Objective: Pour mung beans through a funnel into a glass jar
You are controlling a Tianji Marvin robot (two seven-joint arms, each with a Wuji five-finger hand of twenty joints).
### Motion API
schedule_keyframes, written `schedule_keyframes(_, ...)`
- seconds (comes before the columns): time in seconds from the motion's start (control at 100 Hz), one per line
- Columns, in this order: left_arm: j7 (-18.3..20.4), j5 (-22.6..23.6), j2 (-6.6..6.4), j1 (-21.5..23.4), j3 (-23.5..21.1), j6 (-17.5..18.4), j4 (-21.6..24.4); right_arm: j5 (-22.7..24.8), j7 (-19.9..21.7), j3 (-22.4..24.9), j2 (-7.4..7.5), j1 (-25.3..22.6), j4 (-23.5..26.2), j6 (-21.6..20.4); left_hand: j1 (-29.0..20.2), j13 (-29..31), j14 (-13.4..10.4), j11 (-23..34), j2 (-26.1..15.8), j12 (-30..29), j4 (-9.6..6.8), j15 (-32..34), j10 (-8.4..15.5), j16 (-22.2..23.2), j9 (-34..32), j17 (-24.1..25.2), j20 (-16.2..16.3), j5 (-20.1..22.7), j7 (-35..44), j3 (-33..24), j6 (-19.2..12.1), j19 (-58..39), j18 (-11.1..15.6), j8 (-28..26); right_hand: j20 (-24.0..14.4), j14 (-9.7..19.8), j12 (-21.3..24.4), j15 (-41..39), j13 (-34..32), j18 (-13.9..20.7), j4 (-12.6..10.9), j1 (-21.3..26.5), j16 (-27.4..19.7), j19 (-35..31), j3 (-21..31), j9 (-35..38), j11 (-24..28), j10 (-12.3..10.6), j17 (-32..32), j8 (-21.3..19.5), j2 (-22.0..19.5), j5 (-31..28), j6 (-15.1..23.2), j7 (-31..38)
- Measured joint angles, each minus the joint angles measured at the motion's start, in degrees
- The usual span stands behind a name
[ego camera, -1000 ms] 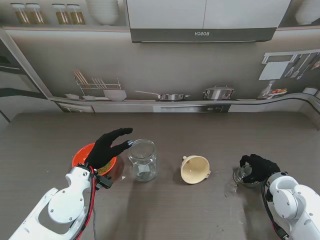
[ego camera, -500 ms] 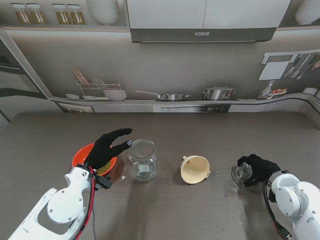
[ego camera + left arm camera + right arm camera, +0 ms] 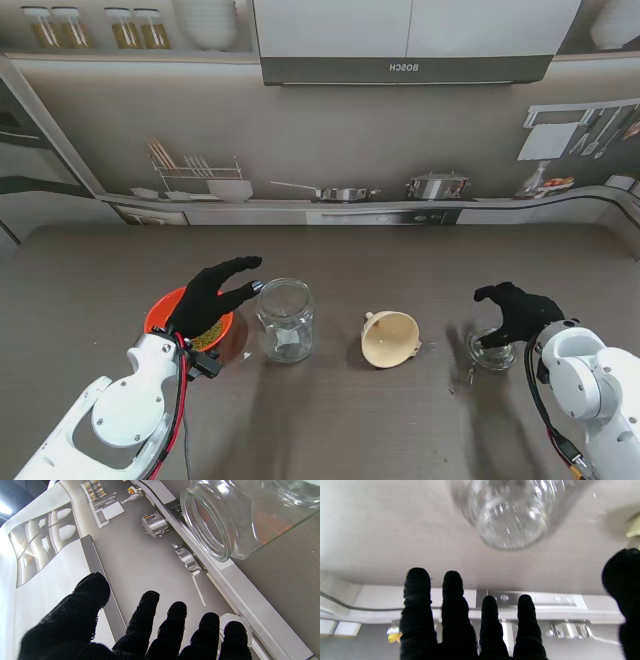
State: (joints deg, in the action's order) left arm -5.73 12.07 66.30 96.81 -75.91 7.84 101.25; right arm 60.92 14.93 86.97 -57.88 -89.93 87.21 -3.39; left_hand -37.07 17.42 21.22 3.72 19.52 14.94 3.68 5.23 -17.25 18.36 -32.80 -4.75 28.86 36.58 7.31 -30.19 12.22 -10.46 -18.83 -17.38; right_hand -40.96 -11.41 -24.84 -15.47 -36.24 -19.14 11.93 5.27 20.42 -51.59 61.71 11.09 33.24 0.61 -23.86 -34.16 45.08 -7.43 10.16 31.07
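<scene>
Presently, the glass jar (image 3: pixel 286 319) stands upright and open-mouthed on the surface (image 3: pixel 400 420), clear-walled with a thick rolled rim; the left wrist view shows that rim (image 3: pixel 203 527) smooth and rounded. A cream plastic funnel (image 3: pixel 389 338), conical, lies tipped on its side at about 3 o'clock from the jar, well apart from it. An orange bowl (image 3: pixel 160 308), round and shallow, holds greenish mung beans (image 3: pixel 208 338) at the jar's 9 o'clock. A small glass lid (image 3: pixel 492 350) with a knobbed, faceted top rests on the surface at the funnel's 3 o'clock; in the right wrist view it (image 3: pixel 512 517) is blurred.

The left robot hand (image 3: pixel 212 296), black knit-gloved, hovers over the bowl with fingers spread and holding nothing, its fingertips just beside the jar's shoulder. The right robot hand (image 3: pixel 515 310), likewise gloved, is held above the glass lid with fingers splayed and empty; whether it touches the lid cannot be told.

The surface is a matte grey-brown wood-grain top. Behind it at 12 o'clock stands a printed kitchen backdrop (image 3: pixel 330 130) showing a range hood, pans, a dish rack and hanging utensils.
</scene>
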Motion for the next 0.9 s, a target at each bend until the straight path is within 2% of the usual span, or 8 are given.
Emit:
schedule_keyframes(0.08, 0.0, 0.0, -0.01, 0.01, -0.03, 0.03, 0.0, -2.21, -2.3, -1.27, -0.07, 0.64, 0.81, 0.6, -0.01, 0.0, 0.0, 0.0, 0.0, 0.0, 0.0, 0.0, 0.0, 0.0, -0.01, 0.0, 0.0, 0.01, 0.0, 0.01, 0.0, 0.0, 0.0, 0.0, 0.0, 0.71, -0.36, -0.17, 0.0, 0.04, 0.0, 0.32, 0.0, 0.01, -0.09, 1.66, 2.82, 0.01, 0.03, -0.08, -0.53, -0.98, -1.0, 1.36)
schedule_keyframes(0.15, 0.01, -0.02, -0.02, 0.04, -0.09, 0.14, 0.0, -4.99, -4.74, -3.72, -0.07, 1.91, 0.84, 1.37, -0.01, 0.0, 0.0, 0.0, 0.0, 0.0, 0.0, 0.0, 0.0, 0.0, -0.01, 0.0, 0.0, 0.01, 0.0, 0.01, 0.0, 0.0, 0.0, 0.0, 0.0, 0.73, -0.29, -0.99, -0.66, 0.09, 0.0, 0.88, 0.0, 0.05, -0.4, 4.41, 3.16, 0.01, -0.57, -0.09, -0.53, -2.43, -1.54, 4.57)
schedule_keyframes(0.23, 0.02, -0.02, -0.02, 0.14, -0.26, 0.46, 0.0, -5.68, -7.93, -7.1, -0.36, 3.93, 0.48, 2.45, -0.46, 0.0, 0.0, 0.0, 0.0, 0.0, 0.0, 0.0, 0.0, 0.0, -0.01, 0.0, 0.0, 0.01, 0.0, 0.02, 0.0, 0.0, 0.0, 0.0, 0.01, 0.77, -0.31, -1.22, -1.07, 0.11, -0.01, 0.88, 0.0, 0.06, -0.47, 5.34, 3.12, 0.01, -0.79, -0.09, -0.53, -2.43, -2.32, 6.51)
schedule_keyframes(0.38, -0.08, -0.02, -0.02, 0.47, -0.66, 0.75, 0.15, -9.04, -8.11, -12.05, -1.32, 8.4, -1.29, 3.74, -0.46, 0.01, 0.02, 0.0, 0.0, 0.0, 0.0, 0.0, 0.0, 0.0, -0.02, 0.0, 0.0, 0.01, 0.0, 0.03, 0.0, 0.0, 0.0, 0.0, 1.45, 0.77, 0.62, -1.44, -2.38, 0.13, -0.01, 0.91, 0.0, 0.06, -0.47, 6.06, 3.21, 0.12, -1.16, 3.5, -0.53, -2.43, -3.69, 10.62)
schedule_keyframes(0.9, -0.51, 0.09, -0.01, 0.82, -0.92, 0.85, 0.42, -15.27, -9.67, -24.32, -2.49, 18.47, -11.6, 4.21, -0.46, 0.02, 0.04, 0.0, 0.0, 0.0, 0.0, 0.0, 0.0, 0.0, -0.03, 0.0, 0.0, 0.03, 0.0, 0.04, 0.0, 0.0, 0.0, 0.0, 1.81, 0.69, 0.73, -1.44, -2.38, 0.13, -0.01, 0.67, -0.01, 0.37, 0.6, 6.05, 3.24, 0.49, -1.16, 4.97, 0.37, -2.4, -5.05, 11.87)
